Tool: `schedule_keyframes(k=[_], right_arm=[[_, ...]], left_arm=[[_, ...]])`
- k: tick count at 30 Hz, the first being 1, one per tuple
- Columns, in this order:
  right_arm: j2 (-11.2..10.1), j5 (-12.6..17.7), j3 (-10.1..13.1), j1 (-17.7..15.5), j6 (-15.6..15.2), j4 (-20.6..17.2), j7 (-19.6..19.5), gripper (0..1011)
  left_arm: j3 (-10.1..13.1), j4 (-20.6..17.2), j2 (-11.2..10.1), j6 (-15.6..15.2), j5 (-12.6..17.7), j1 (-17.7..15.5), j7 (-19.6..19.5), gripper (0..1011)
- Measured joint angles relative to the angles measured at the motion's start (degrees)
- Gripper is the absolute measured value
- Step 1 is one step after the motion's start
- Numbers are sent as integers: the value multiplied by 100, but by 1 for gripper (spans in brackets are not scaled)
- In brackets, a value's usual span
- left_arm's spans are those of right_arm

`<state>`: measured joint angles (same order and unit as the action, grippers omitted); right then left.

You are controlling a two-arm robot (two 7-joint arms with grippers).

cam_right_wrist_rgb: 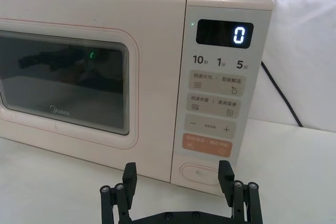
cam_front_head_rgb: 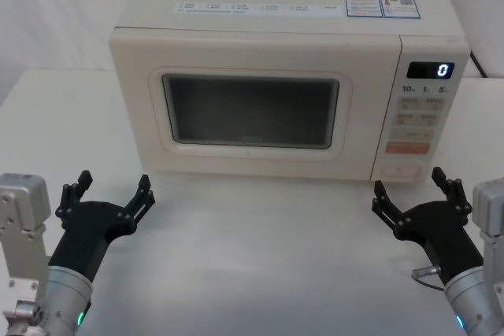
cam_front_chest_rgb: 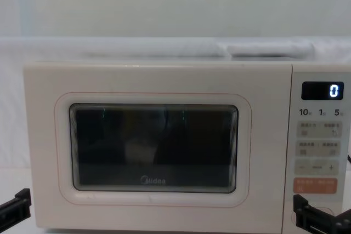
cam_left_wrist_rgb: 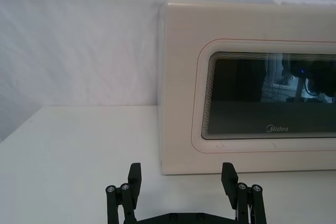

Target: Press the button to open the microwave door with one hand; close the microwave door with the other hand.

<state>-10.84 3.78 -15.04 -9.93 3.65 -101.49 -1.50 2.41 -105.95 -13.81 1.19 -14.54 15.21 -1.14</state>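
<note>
Microwave sitting closed on the white surface, both my claws waiting in front of it.

Microwave door is lying flush with the cabinet, its dark window facing me, and the display to the right of the door is glowing with a white 0. Below that display, at the bottom of the microwave's key panel, the button is sitting just under the orange key, untouched. I am holding my right claw just short of the microwave's lower right corner, fingers spread wide, roughly level with the button and apart from it. I am keeping my left claw before the microwave's lower left corner, fingers spread too, pinching nothing and clear of the door.
</note>
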Motion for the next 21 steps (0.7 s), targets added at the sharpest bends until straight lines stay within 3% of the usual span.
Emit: schedule_keyframes(k=[8,13,21], right_arm=[[0,0,0,0,0,0,0,970],[0,0,0,0,0,0,0,862],[0,0,0,0,0,0,0,600]], left_arm=[[0,0,0,0,0,0,0,1001],[0,0,0,0,0,0,0,1001],[0,0,0,0,0,0,0,1001]])
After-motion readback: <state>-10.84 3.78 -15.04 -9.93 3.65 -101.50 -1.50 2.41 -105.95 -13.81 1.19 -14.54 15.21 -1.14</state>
